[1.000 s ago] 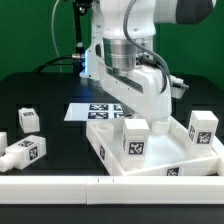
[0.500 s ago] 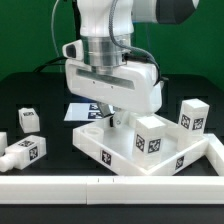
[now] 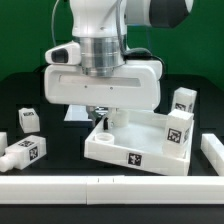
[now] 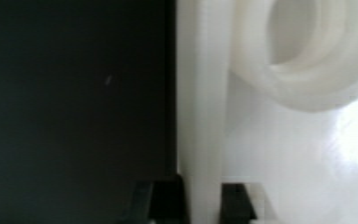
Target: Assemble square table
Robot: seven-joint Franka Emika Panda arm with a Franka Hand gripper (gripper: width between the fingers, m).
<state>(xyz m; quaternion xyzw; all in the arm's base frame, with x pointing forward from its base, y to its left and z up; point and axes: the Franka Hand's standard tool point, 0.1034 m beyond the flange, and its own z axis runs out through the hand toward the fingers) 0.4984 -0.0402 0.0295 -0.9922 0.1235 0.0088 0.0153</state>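
The white square panel (image 3: pixel 135 148) of the square table lies on the black table, turned at an angle. My gripper (image 3: pixel 102 118) is shut on its raised rim (image 4: pixel 197 120) near the corner on the exterior view's left. In the wrist view my gripper (image 4: pixel 199 203) has its dark fingers (image 4: pixel 158 203) on either side of that rim, beside a round socket (image 4: pixel 311 60). Two tagged legs (image 3: pixel 183 101) (image 3: pixel 180 131) stand upright on the panel's right side. Loose tagged legs (image 3: pixel 28 120) (image 3: pixel 24 152) lie at the exterior view's left.
A long white rail (image 3: pixel 60 186) runs along the front edge, with another white piece (image 3: pixel 212 150) at the exterior view's right. The marker board (image 3: pixel 71 114) lies behind the panel, mostly hidden by the arm. A further white part (image 3: pixel 2 139) shows at the far left edge.
The gripper, still shut on the rim, has swung the panel round and toward the exterior view's left. The two upright legs moved with it to the right side.
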